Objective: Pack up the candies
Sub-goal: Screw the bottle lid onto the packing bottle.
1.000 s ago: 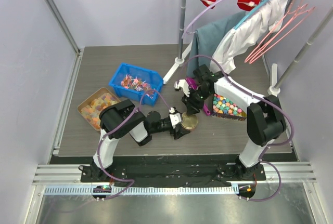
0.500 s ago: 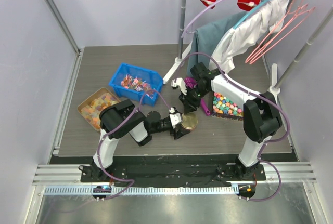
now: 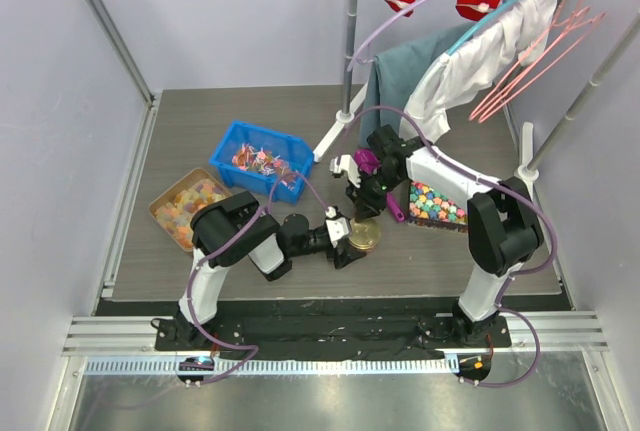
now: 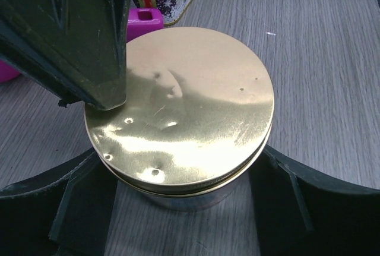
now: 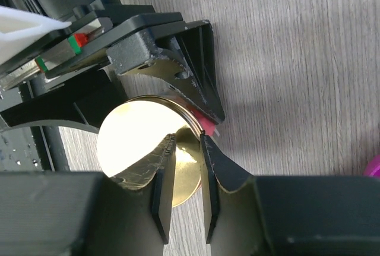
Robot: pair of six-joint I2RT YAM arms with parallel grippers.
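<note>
The candies (image 3: pixel 259 160), tiny red and pink wrapped sweets, lie in a blue bin (image 3: pixel 232 141) at the back left. A round tin with a gold lid (image 3: pixel 364 238) stands in front of the arms. My left gripper (image 3: pixel 350 237) is shut on the tin's body; its jaws sit on both sides below the lid (image 4: pixel 184 104). My right gripper (image 3: pixel 363 213) hangs over the lid (image 5: pixel 133 143) with its tips at the lid's edge. Its fingers (image 5: pixel 166 167) stand a narrow gap apart with nothing between them. One right finger (image 4: pixel 89 42) touches the lid's left side.
A tray of orange-yellow gummy pieces (image 3: pixel 186 207) lies at the left. A box of multicoloured star-shaped sweets (image 3: pixel 436 203) lies at the right, with a magenta piece (image 3: pixel 397 209) beside it. A clothes rack post (image 3: pixel 349 51) with hanging garments stands behind.
My right gripper has shifted slightly over the tin's lid. The left gripper and the tin have not moved.
</note>
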